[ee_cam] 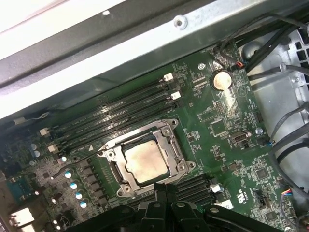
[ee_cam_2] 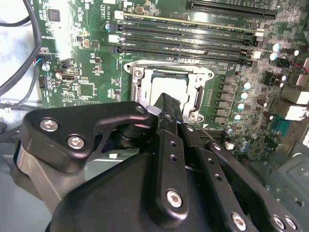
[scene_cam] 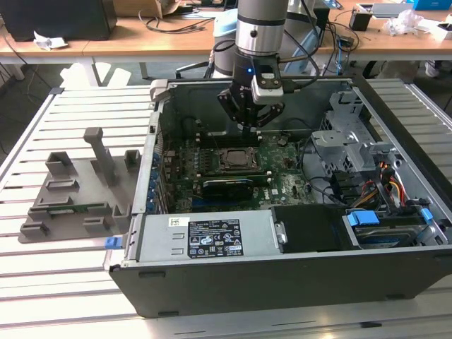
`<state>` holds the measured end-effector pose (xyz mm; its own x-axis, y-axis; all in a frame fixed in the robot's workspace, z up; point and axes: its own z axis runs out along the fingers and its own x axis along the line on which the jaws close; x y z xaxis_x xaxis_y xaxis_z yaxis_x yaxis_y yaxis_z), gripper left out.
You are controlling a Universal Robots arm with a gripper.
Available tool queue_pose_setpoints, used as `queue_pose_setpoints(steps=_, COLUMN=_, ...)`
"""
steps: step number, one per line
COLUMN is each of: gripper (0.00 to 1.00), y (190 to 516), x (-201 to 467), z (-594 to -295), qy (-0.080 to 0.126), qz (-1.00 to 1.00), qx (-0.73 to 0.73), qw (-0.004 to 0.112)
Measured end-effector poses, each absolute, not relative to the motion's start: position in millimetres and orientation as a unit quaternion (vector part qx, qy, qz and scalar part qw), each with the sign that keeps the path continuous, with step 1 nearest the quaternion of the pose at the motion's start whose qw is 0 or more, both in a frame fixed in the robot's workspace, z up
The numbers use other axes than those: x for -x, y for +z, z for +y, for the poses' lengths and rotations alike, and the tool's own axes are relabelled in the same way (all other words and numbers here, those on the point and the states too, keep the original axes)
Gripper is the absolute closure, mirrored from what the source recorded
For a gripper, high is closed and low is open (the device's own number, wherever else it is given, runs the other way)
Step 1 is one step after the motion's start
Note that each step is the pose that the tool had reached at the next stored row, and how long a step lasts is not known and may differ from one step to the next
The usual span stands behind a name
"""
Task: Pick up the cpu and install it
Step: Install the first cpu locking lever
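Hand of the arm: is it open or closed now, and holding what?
Hand: closed, holding nothing; the cpu lies in the socket.

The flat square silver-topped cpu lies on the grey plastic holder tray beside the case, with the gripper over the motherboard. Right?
No. The flat square silver-topped cpu lies in the metal-framed socket, as the first wrist view shows; the gripper is over the green motherboard.
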<state>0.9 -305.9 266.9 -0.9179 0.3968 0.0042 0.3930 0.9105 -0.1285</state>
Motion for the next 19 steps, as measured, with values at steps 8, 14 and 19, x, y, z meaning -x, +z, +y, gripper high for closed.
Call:
queue_pose_setpoints(steps=8, gripper=0.89, y=266.9, x=-1.0, z=-305.9, qy=0.063, qz=-0.985, qx=0.161, qw=0.012)
queue_pose_setpoints(steps=14, gripper=0.89, y=266.9, x=-0.9, z=-305.9, qy=0.063, qz=-0.988, qx=0.144, qw=0.011)
queue_pose_setpoints(steps=19, gripper=0.89, y=266.9, x=-0.9, z=-305.8, qy=0.024, qz=-0.991, qx=0.127, qw=0.016)
